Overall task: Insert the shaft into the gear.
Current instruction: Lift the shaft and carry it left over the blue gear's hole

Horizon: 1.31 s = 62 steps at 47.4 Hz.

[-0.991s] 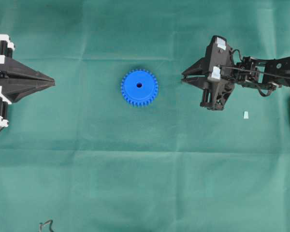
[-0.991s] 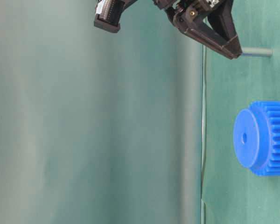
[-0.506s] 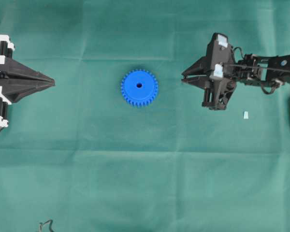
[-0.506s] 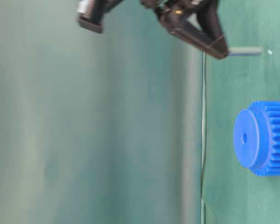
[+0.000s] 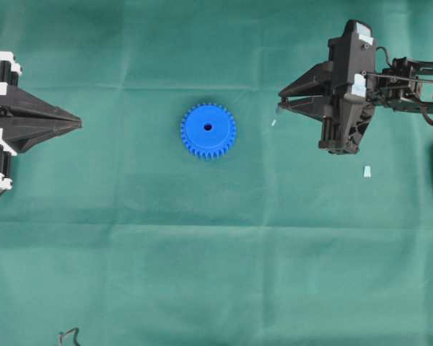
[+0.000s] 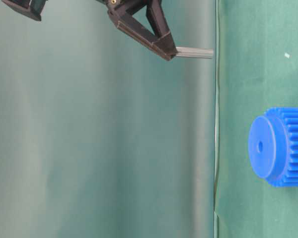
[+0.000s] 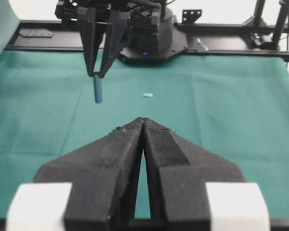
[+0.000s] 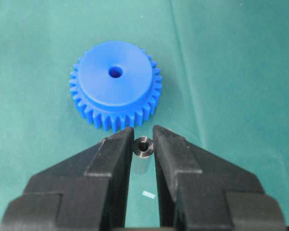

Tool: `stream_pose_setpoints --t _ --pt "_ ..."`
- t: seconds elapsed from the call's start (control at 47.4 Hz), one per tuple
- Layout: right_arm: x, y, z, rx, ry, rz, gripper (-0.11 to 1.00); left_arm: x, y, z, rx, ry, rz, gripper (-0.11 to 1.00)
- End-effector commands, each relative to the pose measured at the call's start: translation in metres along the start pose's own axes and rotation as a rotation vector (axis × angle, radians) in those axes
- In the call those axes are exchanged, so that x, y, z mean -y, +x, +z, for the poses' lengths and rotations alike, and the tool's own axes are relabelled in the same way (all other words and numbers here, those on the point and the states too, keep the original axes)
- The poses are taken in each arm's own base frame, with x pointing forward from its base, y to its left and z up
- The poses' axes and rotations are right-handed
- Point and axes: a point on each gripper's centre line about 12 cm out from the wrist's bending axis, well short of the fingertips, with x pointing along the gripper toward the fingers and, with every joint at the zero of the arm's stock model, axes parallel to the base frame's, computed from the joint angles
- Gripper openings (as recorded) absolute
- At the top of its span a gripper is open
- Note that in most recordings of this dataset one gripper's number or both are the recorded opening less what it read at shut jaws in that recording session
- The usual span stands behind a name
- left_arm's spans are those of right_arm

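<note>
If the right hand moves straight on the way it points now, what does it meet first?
Probably the green cloth. The right hand points down and holds the shaft high above the cloth, to one side of the gear, so the shaft's tip would likely land first.

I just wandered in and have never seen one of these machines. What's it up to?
The right gripper is pinching a small metal shaft and holding it in the air, clear of the green table. The blue gear it belongs in lies flat, untouched. The left gripper waits at the side, shut and empty.
</note>
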Motion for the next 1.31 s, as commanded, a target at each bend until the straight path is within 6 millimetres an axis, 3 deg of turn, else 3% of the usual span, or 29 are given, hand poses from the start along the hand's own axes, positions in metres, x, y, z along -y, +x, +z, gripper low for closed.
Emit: stream_pose_setpoints --t 0.0,0.295,0.78,1.286 --pt "-0.001 -0.005 0.013 0.038 0.001 0.004 0.17 -0.001 0.002 0.011 0.031 0.003 0.002 0.00" --pt "-0.005 0.004 0.025 0.068 -0.001 0.011 0.17 -0.001 0.002 0.011 0.032 0.003 0.002 0.00" --pt "-0.029 0.068 0.078 0.074 -0.042 0.050 0.17 -0.001 0.002 0.012 0.035 0.002 0.002 0.00" --pt "-0.029 0.086 0.071 0.055 -0.042 0.047 0.17 -0.001 0.000 0.014 0.041 -0.004 0.002 0.00"
